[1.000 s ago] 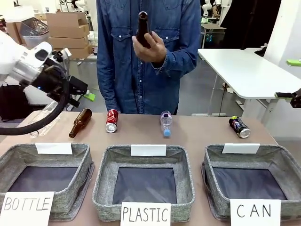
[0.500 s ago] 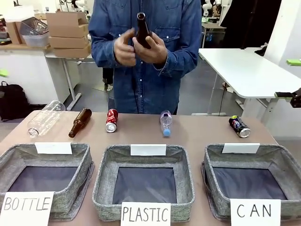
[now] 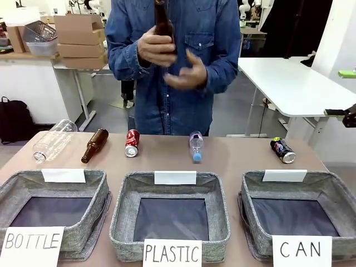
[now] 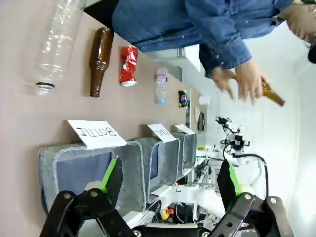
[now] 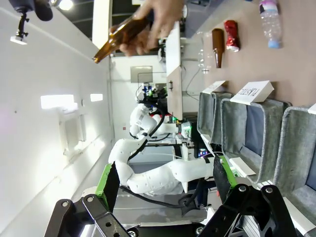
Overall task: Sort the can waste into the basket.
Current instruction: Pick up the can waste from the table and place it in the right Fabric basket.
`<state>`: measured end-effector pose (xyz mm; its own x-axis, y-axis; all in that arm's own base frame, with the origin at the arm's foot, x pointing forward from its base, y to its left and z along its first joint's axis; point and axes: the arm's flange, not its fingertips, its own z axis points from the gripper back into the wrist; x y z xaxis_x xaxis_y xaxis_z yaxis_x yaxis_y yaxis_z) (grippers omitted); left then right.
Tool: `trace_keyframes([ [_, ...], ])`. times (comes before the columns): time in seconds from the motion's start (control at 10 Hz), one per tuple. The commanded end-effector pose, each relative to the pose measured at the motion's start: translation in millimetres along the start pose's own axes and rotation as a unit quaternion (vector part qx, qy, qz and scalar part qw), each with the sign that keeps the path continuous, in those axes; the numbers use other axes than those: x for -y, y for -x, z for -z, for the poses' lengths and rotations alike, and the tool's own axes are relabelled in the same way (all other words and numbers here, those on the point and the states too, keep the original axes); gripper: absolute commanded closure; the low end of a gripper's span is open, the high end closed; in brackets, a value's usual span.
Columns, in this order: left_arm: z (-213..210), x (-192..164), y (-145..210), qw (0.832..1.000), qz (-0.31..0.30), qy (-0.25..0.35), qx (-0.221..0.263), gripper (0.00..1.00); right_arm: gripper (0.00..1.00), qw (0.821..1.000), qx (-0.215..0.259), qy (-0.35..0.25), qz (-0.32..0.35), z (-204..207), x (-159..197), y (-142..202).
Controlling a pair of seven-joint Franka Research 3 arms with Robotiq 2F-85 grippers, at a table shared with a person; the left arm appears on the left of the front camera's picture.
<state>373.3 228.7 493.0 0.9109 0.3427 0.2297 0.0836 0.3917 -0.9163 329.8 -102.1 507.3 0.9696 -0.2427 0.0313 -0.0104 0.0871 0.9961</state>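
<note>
Holding both sets of jaws spread wide, I grip nothing. My left gripper (image 4: 170, 170) hangs released in the air with its green pads well apart. My right gripper (image 5: 165, 170) is just as slack, with empty space between its fingers.

I take the CAN basket (image 3: 340, 192) as my mark. It stands on the table (image 3: 233, 161) at my right end of the row, with its white card (image 3: 301, 250) facing me and only dark lining inside.

- The dark can (image 3: 283, 149) lies on its side just beyond the CAN basket's far rim, near it but not touching.
- The small plastic bottle (image 3: 196, 146) lies farther to the left of the CAN basket, on the same far strip of table.
- The crushed red can (image 3: 132, 143) comes next, well apart from the CAN basket.
- The brown bottle (image 3: 95, 145) lies beyond that.
- The big clear bottle (image 3: 53, 140) lies farthest of all from the CAN basket.
- The PLASTIC bin (image 3: 119, 217) stands just beside the CAN basket on its left.
- The BOTTLE bin (image 3: 94, 206) is one place farther from the CAN basket than the PLASTIC bin.

Across the table from the CAN basket and to its left, a person in a denim shirt holds a second brown bottle (image 3: 162, 22) upright in one hand (image 3: 157, 49). The person's other hand (image 3: 189, 72) is blurred just below it.
</note>
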Motion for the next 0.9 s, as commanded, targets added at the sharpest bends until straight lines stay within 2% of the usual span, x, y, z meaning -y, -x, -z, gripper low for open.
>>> trace_keyframes([
  [0.0,26.1,15.8,-10.9,0.999,0.038,-0.003,-0.037,0.00,0.00,1.000,-0.001,-0.007,-0.013,-0.4,-1.4,-2.1],
  [0.2,32.7,20.8,-20.2,0.998,0.040,-0.001,-0.056,0.00,0.00,1.000,-0.001,-0.007,-0.013,-0.4,-1.4,-2.1],
  [0.4,7.5,10.8,-21.9,1.000,0.020,0.005,-0.019,0.00,0.00,1.000,-0.001,-0.007,-0.013,-0.4,-1.4,-2.1],
  [0.6,-33.9,-1.7,-5.8,0.999,0.007,0.019,0.029,0.00,0.00,1.000,-0.001,-0.007,-0.013,-0.4,-1.4,-2.1],
  [0.8,-52.4,-10.6,8.6,0.998,0.004,0.039,0.056,0.00,0.00,1.000,-0.001,-0.007,-0.013,-0.4,-1.4,-2.1],
])
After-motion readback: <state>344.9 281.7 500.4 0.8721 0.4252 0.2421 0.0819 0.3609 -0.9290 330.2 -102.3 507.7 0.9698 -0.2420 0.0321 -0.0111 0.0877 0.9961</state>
